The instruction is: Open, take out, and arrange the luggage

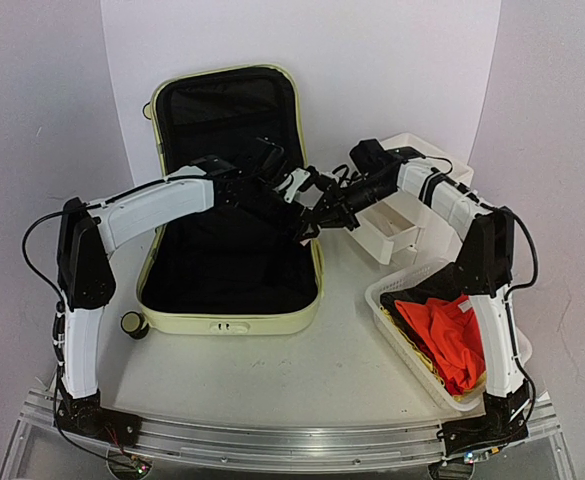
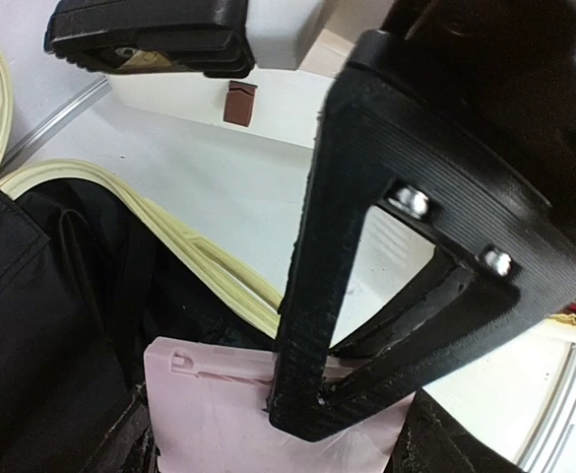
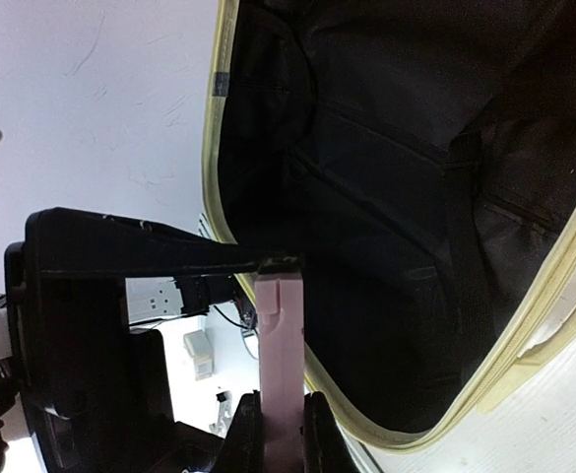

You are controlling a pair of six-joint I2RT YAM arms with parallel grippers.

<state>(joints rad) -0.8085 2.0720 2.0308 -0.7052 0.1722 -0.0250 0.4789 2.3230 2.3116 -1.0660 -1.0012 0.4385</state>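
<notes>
A robotics lab: left arm (image 1: 152,208) and right arm (image 1: 452,205) bolted to an aluminium rail (image 1: 292,440), white table (image 1: 302,370), white backdrop (image 1: 372,60).

The luggage (image 1: 227,322) lies wide open on the left-centre of the table (image 1: 312,370), a big pale yellow-green hard shell with rounded corners. Its base sits flat, black fabric lining showing all through. The lid (image 1: 222,100) stands upright at the far end, lined black too. One black caster wheel (image 1: 132,323) pokes out at the near left corner.
</notes>
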